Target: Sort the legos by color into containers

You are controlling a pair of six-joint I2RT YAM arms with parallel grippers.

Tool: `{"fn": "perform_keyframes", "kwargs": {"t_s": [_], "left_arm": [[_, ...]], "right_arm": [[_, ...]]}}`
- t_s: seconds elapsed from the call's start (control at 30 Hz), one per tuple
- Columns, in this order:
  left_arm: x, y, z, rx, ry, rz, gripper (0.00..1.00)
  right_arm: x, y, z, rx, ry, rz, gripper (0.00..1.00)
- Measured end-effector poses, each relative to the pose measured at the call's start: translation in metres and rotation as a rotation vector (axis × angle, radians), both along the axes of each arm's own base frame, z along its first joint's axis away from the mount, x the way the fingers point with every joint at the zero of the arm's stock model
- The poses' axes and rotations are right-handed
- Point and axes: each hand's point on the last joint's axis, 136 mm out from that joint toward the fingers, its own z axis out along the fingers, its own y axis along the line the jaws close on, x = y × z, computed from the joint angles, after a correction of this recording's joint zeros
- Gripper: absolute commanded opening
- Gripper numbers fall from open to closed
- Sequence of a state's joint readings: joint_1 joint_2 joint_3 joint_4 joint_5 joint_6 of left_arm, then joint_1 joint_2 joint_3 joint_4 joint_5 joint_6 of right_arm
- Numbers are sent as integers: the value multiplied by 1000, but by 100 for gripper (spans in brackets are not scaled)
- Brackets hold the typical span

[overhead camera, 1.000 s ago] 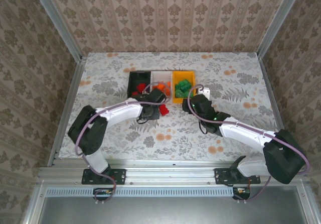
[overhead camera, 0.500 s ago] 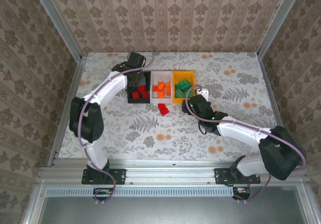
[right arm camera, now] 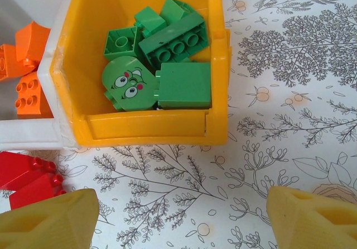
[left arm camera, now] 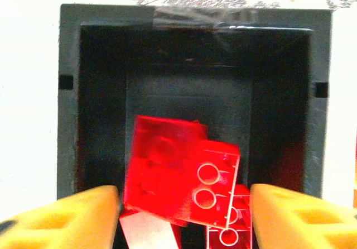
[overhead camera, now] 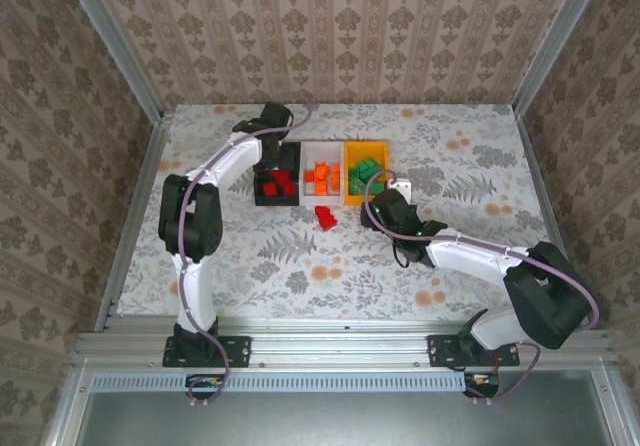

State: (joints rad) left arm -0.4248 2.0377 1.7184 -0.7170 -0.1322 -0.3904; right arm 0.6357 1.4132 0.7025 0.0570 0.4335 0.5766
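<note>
- Left fingers (left arm camera: 67, 218) hang over one end of the black bin (left arm camera: 70, 120), spread apart and grasping nothing.
- Red legos (left arm camera: 178, 176) lie inside that bin, between and below the two fingertips. A narrow gap shows on each side, so there is no contact. The left part of the top brick is blurred.
- From above, three bins stand in a row, side by side: black bin at left, white bin (overhead camera: 322, 150) in the middle, yellow bin (overhead camera: 365, 148) at right.
- Right fingers (right arm camera: 50, 221) are released and empty, low over the worktop (right arm camera: 279, 65), just short of the yellow bin's near wall.
- Green legos (right arm camera: 167, 65) sit in the yellow bin, beyond the fingers.
- Orange legos (right arm camera: 28, 65) sit in the white bin.
- Loose red bricks (right arm camera: 28, 179) lie on the worktop in front of the white bin, just beside one right fingertip.
</note>
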Motion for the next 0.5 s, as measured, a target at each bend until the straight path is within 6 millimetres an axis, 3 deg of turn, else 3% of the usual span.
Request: {"fn": "perform_keyframes", "kwargs": {"t_s": [0.17, 0.3, 0.37, 0.5], "left_arm": [[-27, -16, 36, -55, -62, -56, 81], [-69, -52, 58, -116, -115, -144, 82], [-94, -73, 48, -135, -100, -183, 84], [-138, -105, -6, -114, 16, -218, 86]], "right_arm": [[0, 0, 0, 2, 2, 2, 80], [0, 0, 0, 2, 1, 2, 80], [0, 0, 3, 4, -6, -2, 80], [0, -2, 17, 25, -42, -11, 80]]}}
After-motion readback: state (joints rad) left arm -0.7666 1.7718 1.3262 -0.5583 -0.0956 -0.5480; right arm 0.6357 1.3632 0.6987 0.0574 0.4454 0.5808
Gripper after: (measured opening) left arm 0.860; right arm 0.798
